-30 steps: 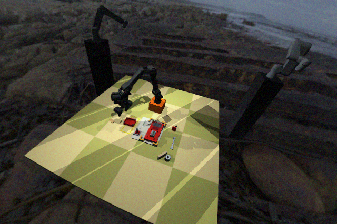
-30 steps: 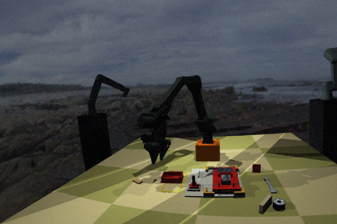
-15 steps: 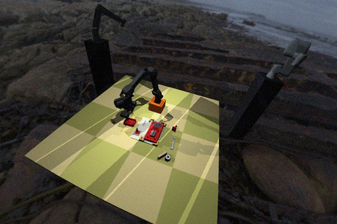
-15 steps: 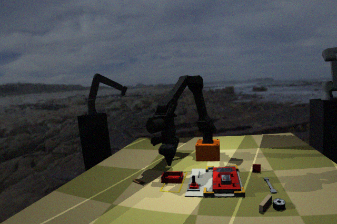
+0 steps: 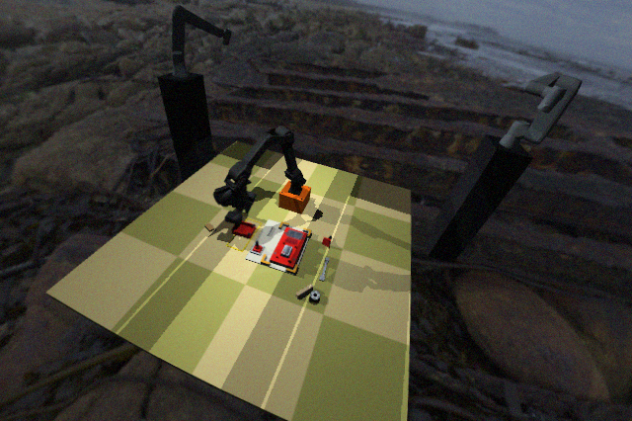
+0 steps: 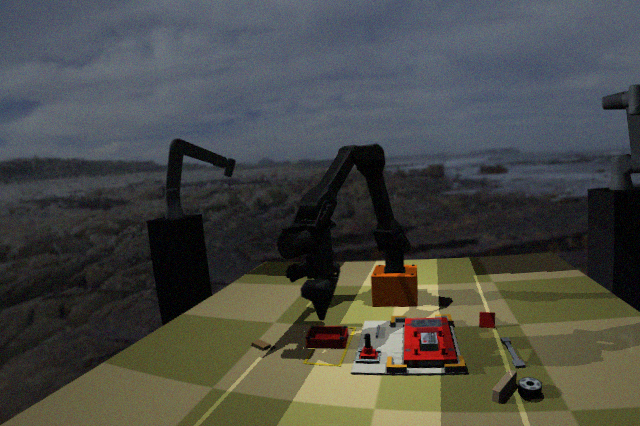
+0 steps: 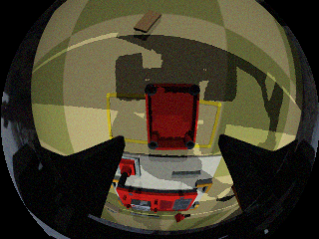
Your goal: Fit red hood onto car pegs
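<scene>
While the gripper (image 6: 320, 313) hangs pointing down over the bench (image 6: 155, 359), its jaws are spread wide with nothing between them. Hood (image 6: 326, 336) lies on the bench directly under the gripper, not touched, partly inside a yellow outlined square (image 6: 330, 362). In the wrist view the hood (image 7: 173, 116) sits centred between the two dark fingers, a dark hole at each corner. Chassis (image 6: 430, 341) sits in its jig (image 6: 372, 367) just beside the hood, engine block (image 6: 428, 340) in place. Small tan block (image 6: 261, 344) lies on the hood's other side, apart.
</scene>
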Robot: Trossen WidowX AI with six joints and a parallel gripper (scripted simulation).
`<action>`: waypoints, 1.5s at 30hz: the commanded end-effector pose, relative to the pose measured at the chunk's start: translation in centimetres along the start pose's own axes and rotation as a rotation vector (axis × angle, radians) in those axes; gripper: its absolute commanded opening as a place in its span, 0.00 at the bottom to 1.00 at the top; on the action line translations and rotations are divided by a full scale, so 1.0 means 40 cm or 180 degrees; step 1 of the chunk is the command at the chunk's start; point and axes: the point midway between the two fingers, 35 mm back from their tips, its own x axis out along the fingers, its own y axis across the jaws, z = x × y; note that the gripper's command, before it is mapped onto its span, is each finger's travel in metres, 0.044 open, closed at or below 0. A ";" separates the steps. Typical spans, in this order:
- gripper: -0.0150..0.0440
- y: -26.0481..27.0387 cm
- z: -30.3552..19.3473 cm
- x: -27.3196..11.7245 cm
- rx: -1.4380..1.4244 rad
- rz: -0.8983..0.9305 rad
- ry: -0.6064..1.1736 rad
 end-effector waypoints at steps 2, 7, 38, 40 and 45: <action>1.00 -0.002 0.002 0.014 0.0017 -0.0012 -0.0011; 1.00 -0.001 0.002 0.025 0.0017 -0.0012 -0.0011; 1.00 -0.006 0.002 0.094 0.0017 -0.0013 -0.0011; 1.00 -0.006 0.002 0.098 0.0017 -0.0013 -0.0010; 1.00 -0.007 0.001 0.109 0.0017 -0.0013 -0.0010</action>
